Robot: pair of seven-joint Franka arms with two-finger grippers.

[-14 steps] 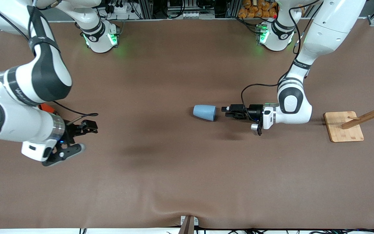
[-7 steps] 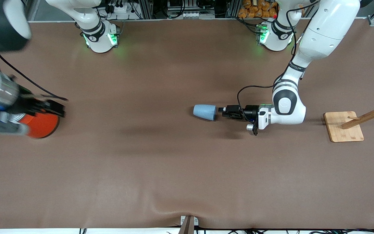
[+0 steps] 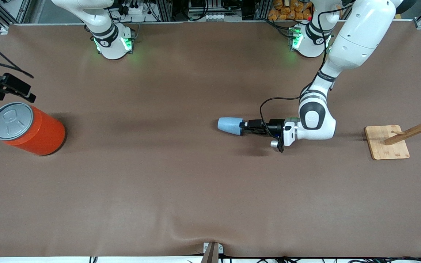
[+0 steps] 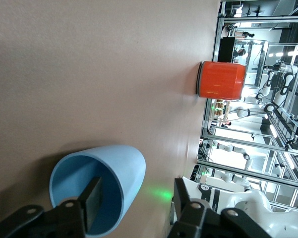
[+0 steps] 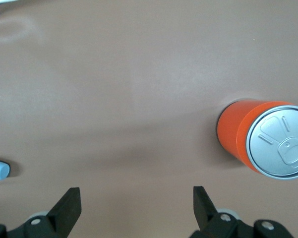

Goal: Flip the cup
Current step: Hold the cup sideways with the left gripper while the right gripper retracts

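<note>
1. Only one faint line of lettering shows, on the left arm's forearm, too small to read.
2. Lying on its side mid-worktop [image 3: 181, 190], the cup [image 3: 230, 125] has the left tool [image 3: 246, 128] at its mouth, jaws apart: one finger [image 4: 93, 202] inside, the other outside the wall.
3. Mostly cut off at the frame edge, the right tool [image 5: 136, 206] hangs spread wide above the worktop near the orange can [image 3: 27, 129].
</note>
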